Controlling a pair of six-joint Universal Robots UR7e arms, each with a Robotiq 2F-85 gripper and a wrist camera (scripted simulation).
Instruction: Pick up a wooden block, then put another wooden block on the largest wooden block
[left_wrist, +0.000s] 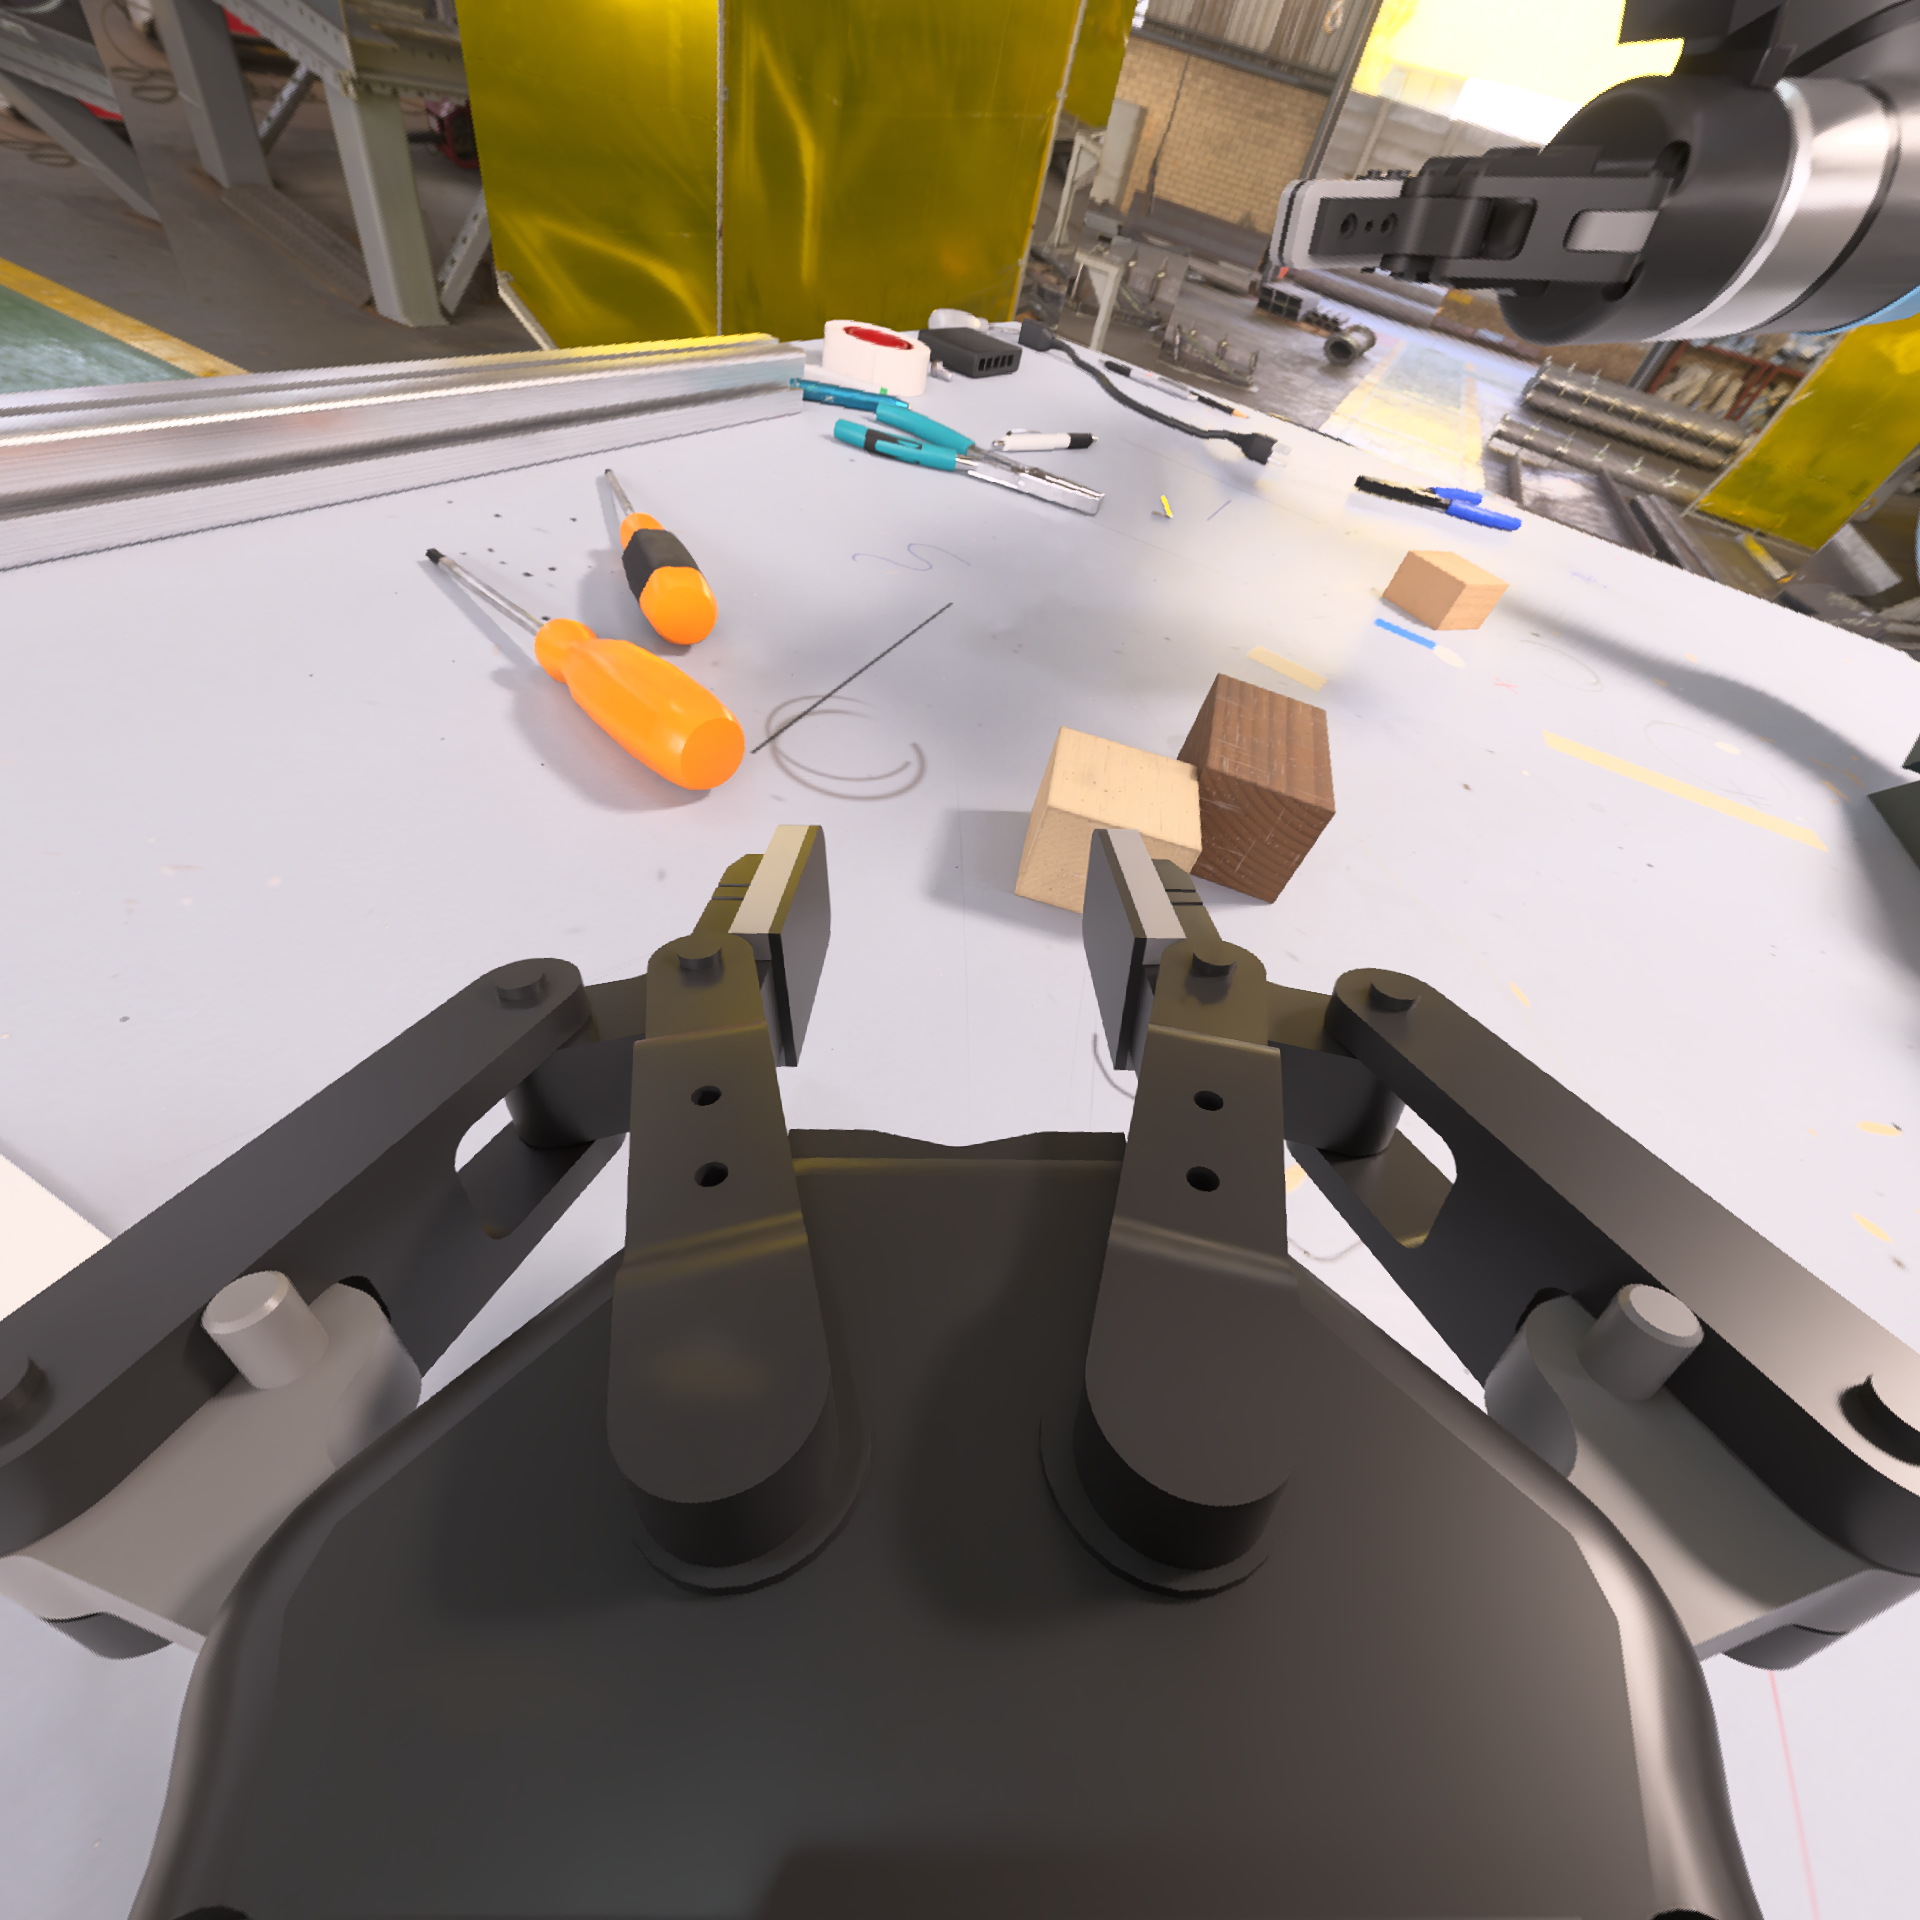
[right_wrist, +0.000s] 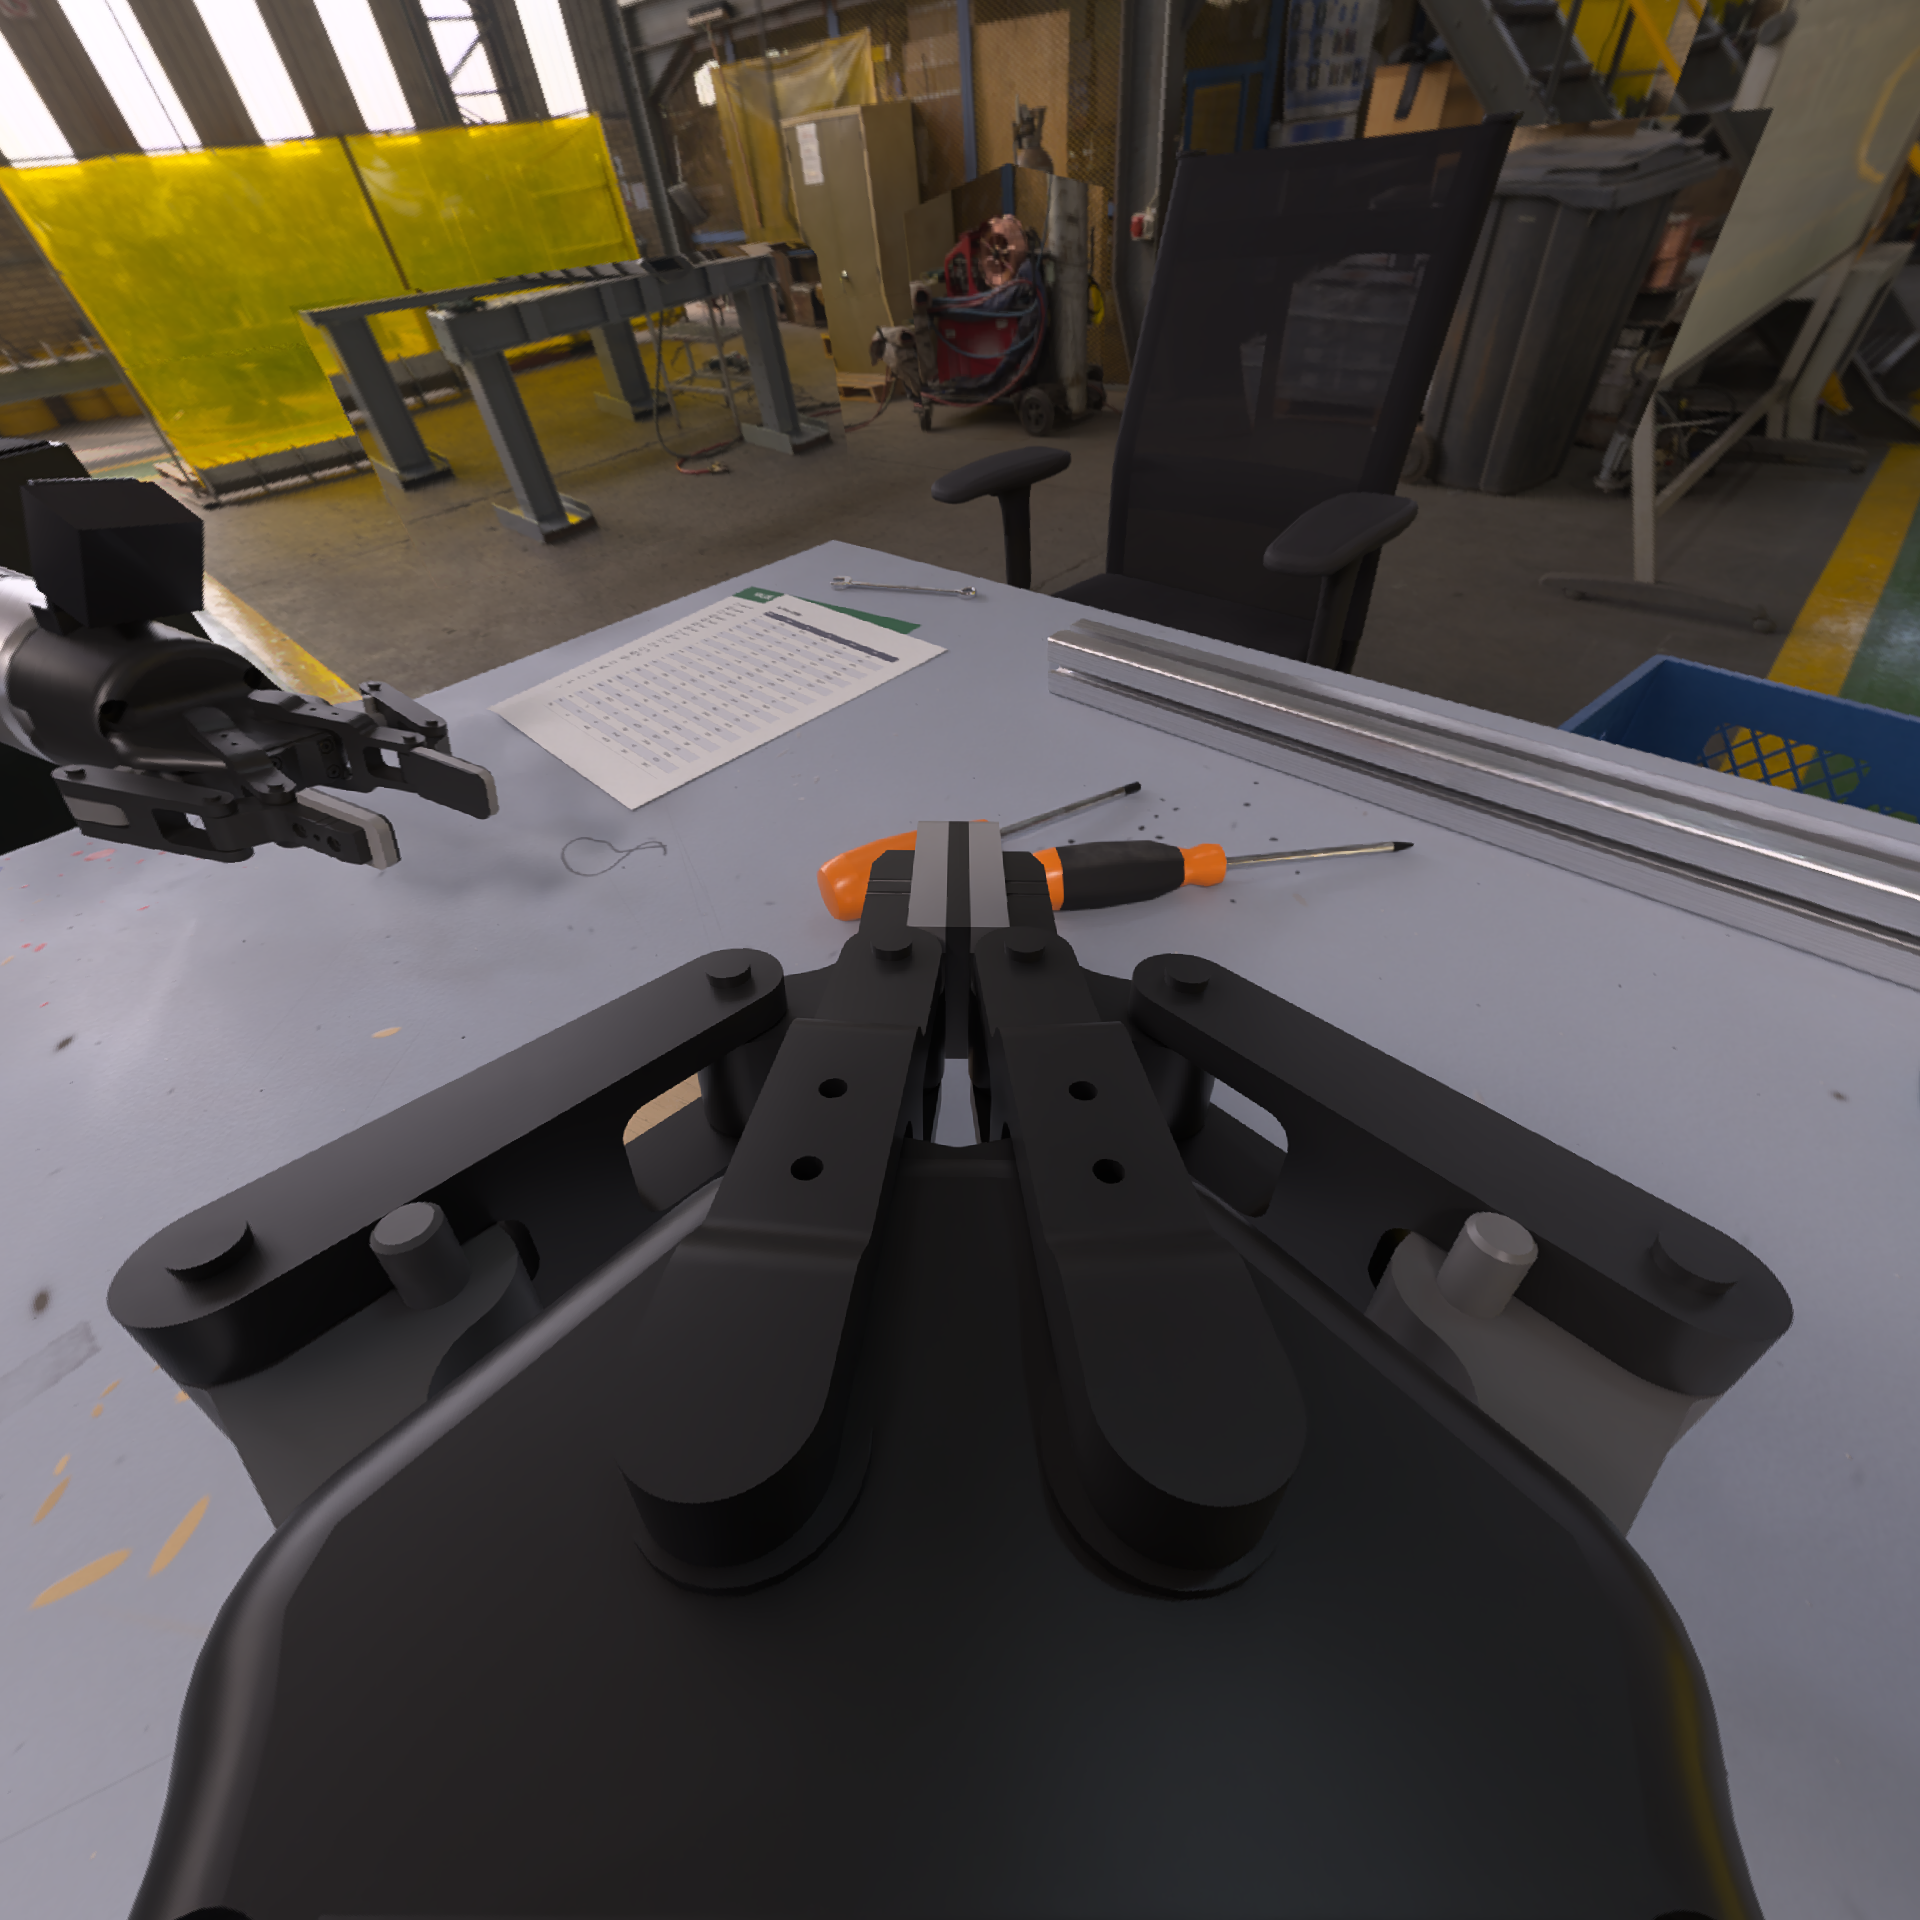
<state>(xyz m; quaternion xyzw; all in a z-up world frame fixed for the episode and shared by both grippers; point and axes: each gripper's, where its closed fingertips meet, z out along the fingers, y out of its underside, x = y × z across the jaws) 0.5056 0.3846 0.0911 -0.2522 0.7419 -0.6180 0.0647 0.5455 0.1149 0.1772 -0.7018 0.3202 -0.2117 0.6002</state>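
The left tool (left_wrist: 956, 899), fingers apart and empty, hovered just short of the pale block (left_wrist: 1117, 805), which touched the dark block (left_wrist: 1262, 779). Picking up was pending; the next move likely needed a rightward shift. The right tool (right_wrist: 958, 873) was closed.

Right gripper (right_wrist: 958, 873): fingers pressed together, empty, above grey table (right_wrist: 312, 1039).
Orange-and-black-handled screwdrivers (right_wrist: 1117, 871): just beyond fingertips.
Left gripper (right_wrist: 431, 805): far left, fingers apart.
Printed white paper sheet (right_wrist: 717, 696): far centre.
Long aluminium rail (right_wrist: 1455, 758): right.
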